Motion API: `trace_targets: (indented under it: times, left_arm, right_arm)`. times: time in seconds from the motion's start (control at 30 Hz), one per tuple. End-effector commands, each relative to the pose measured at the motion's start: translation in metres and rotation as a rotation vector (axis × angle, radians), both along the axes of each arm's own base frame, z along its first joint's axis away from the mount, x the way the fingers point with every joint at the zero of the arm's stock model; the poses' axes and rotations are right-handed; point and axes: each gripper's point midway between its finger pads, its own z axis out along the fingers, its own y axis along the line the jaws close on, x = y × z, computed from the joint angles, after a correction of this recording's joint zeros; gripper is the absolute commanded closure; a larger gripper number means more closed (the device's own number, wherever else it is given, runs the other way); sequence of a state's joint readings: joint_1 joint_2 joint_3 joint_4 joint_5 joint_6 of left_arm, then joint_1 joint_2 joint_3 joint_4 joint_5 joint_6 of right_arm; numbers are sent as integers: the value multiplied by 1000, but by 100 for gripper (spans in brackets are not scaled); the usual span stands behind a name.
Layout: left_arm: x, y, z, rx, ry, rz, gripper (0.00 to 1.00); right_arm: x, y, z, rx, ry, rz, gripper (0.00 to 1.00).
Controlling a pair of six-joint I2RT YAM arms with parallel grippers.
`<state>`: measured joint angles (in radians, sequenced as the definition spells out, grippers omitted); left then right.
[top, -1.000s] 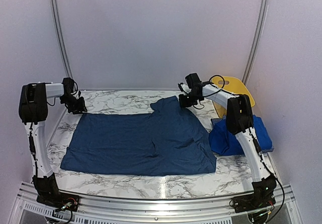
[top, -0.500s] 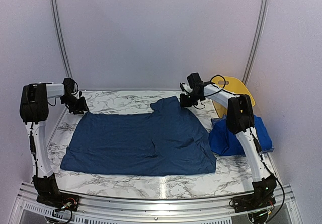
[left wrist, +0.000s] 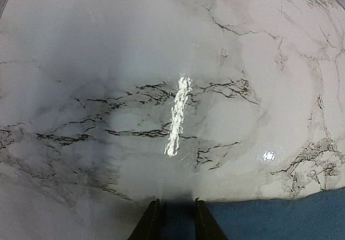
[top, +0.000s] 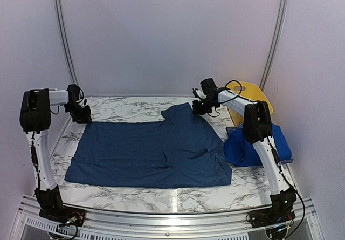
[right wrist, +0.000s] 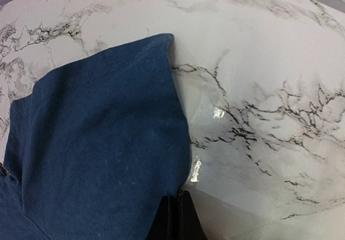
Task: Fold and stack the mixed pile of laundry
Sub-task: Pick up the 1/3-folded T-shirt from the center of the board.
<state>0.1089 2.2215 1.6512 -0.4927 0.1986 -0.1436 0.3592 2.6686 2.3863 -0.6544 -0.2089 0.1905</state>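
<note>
While the dark blue T-shirt lies spread flat on the marble surface, the left pincer sits low at its far left corner, fingers narrowly apart with the cloth's edge between them; whether they pinch it I cannot tell; the right pincer is closed tight on the shirt's far right edge, the cloth spreading away to its left; to the right of that pincer stands a yellow tub; nearer the bases, beside the right arm, a royal-blue garment lies bunched.
</note>
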Motion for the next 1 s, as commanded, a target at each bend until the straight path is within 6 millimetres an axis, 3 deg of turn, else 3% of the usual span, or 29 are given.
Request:
trace_targets:
  times: [0.0, 0.13, 0.3, 0.5, 0.83, 0.97]
  left_arm:
    - [-23, -9, -21, -1, 100, -25, 83]
    - [-11, -4, -15, 6, 77, 6, 100]
    - [13, -5, 4, -18, 16, 37, 100]
    - [32, -7, 39, -34, -81, 30, 100]
    - [17, -13, 66, -46, -141, 9, 100]
    - [7, -16, 69, -54, -150, -3, 100]
  right_arm:
    - [-8, -10, -25, -25, 66, -21, 100]
    - [-1, -9, -19, -18, 45, -27, 100]
    - [13, -9, 8, 13, -14, -42, 100]
    - [17, -10, 56, 46, -90, -34, 100]
    - [-4, -11, 102, 77, -123, -6, 100]
    - [-21, -7, 110, 82, -111, 21, 100]
